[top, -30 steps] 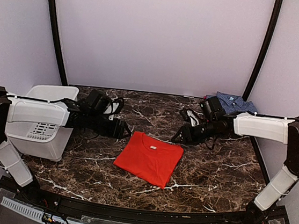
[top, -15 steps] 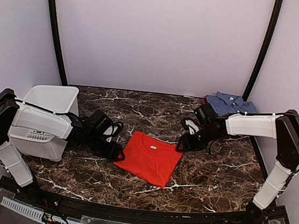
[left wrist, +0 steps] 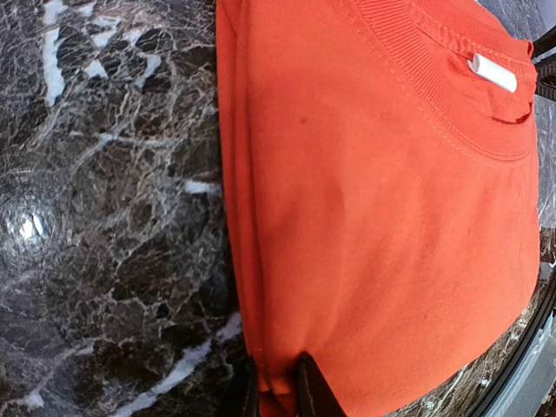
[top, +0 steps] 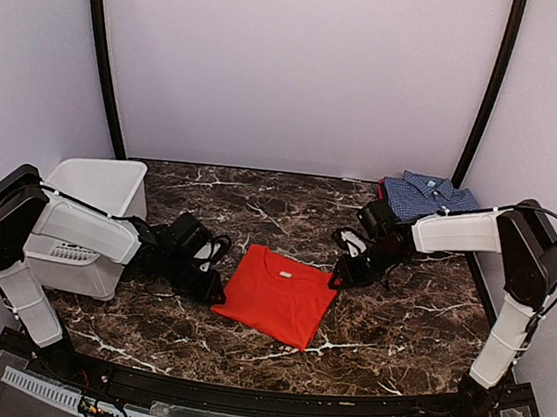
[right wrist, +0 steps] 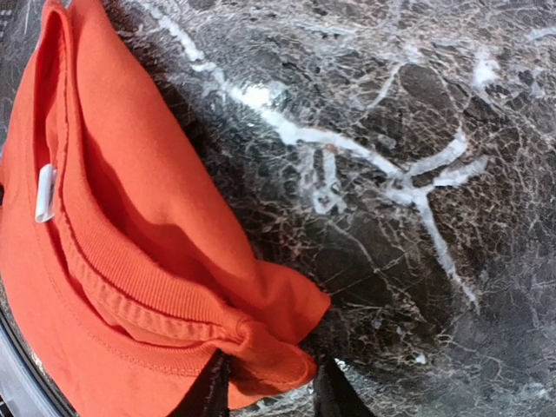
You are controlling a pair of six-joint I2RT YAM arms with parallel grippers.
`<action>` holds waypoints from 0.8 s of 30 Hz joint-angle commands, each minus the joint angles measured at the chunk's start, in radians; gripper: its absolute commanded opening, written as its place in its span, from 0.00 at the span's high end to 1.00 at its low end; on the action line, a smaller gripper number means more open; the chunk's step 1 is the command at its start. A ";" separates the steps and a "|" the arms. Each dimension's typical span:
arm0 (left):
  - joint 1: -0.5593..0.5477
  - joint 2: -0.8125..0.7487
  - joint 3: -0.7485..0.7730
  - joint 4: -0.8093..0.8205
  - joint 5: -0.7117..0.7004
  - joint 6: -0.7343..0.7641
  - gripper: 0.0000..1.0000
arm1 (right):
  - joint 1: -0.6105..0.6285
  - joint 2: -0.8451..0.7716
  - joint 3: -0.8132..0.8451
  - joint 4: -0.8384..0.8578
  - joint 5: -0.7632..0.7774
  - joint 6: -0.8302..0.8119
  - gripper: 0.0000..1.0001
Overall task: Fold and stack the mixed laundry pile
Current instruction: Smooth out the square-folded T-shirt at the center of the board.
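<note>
We see the left gripper (left wrist: 280, 393) with its two dark fingers (left wrist: 314, 391) drawn close together. A thin fold of the orange-red shirt (left wrist: 373, 217) sits pinched between them at the garment's side edge. Beyond these fingers the shirt lies flat on the dark marble table (top: 396, 323) and spreads ahead and to their right. Bare marble lies to their left.

The right gripper (right wrist: 271, 382) stands a little wider, and a bunched corner of the same shirt's shoulder fills the gap between its fingers (right wrist: 207, 391). The cloth puckers and rises off the marble just ahead of them, so we read this as a grasp too. Seen from above, the two grippers hold opposite sides of the shirt, which lies between them.

A small white tag (left wrist: 493, 72) is sewn inside the ribbed neckband. It lies far ahead and to the right of the left fingers, and ahead and to the left of the right fingers. We cannot read any writing on it, and we see no brand mark elsewhere.

The blue-and-white checked shirt (top: 429, 194) lies behind the right fingers at the back right of the table, well apart from them. A white slotted basket (top: 100, 183) stands to the left of the left fingers, beside that arm.
</note>
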 commanded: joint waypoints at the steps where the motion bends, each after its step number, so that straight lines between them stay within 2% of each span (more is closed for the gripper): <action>1: -0.005 0.034 -0.018 -0.046 -0.013 -0.002 0.86 | -0.006 -0.011 0.014 0.037 -0.058 -0.025 0.77; 3: -0.004 0.036 -0.003 -0.080 -0.048 0.016 0.86 | -0.006 -0.019 0.023 0.030 -0.065 -0.034 0.88; 5: -0.004 0.020 0.027 -0.125 -0.096 0.036 0.81 | -0.006 -0.026 0.033 0.022 -0.070 -0.042 0.97; 6: -0.004 0.010 0.052 -0.135 -0.109 0.043 0.74 | -0.006 -0.029 0.037 0.019 -0.070 -0.047 1.00; 8: -0.002 -0.027 0.092 -0.142 -0.137 0.077 0.64 | -0.006 -0.034 0.048 0.012 -0.066 -0.050 1.00; 10: 0.013 -0.032 0.142 -0.139 -0.157 0.110 0.60 | -0.007 -0.035 0.060 0.000 -0.064 -0.055 1.00; 14: 0.098 0.020 0.249 -0.089 -0.099 0.146 0.56 | -0.006 -0.034 0.079 -0.019 -0.045 -0.055 1.00; 17: 0.113 0.077 0.317 -0.034 -0.049 0.172 0.49 | -0.006 -0.030 0.085 -0.028 -0.029 -0.055 1.00; 24: 0.131 0.275 0.432 0.043 0.020 0.198 0.46 | -0.006 -0.018 0.106 -0.034 -0.014 -0.051 1.00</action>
